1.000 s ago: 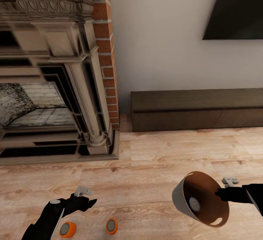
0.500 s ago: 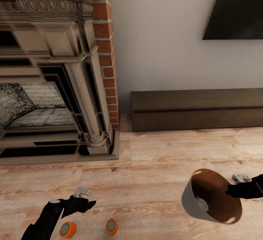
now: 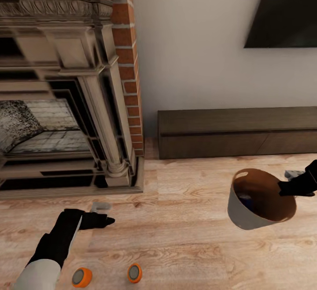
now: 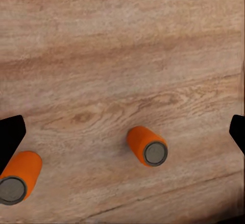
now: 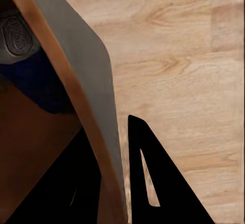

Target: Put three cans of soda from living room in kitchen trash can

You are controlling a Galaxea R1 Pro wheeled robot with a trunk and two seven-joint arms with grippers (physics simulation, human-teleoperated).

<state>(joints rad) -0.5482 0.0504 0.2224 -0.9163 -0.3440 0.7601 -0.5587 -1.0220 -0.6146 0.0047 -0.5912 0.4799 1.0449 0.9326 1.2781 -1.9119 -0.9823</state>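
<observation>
Nearest the fireplace side, low over the light wood floor (image 3: 185, 219), the left gripper (image 3: 105, 221) hangs with its fingers spread wide and nothing between them; in the left wrist view the two dark fingertips sit at opposite edges with bare boards between. Just short of it two orange soda cans stand upright, one (image 3: 82, 276) below the left forearm and the other (image 3: 134, 273) a little further right, well apart from each other. They look light, rigid and smooth-walled, so a squeeze across the middle of the round body should serve best, as a grip near the metal top could slip off. Further right, the right gripper (image 3: 294, 187) is clamped on the rim of the grey bin (image 3: 246, 219), one finger inside the coppery wall and one outside, carrying it tilted off the floor. A blue can (image 5: 30, 76) lies inside it.
</observation>
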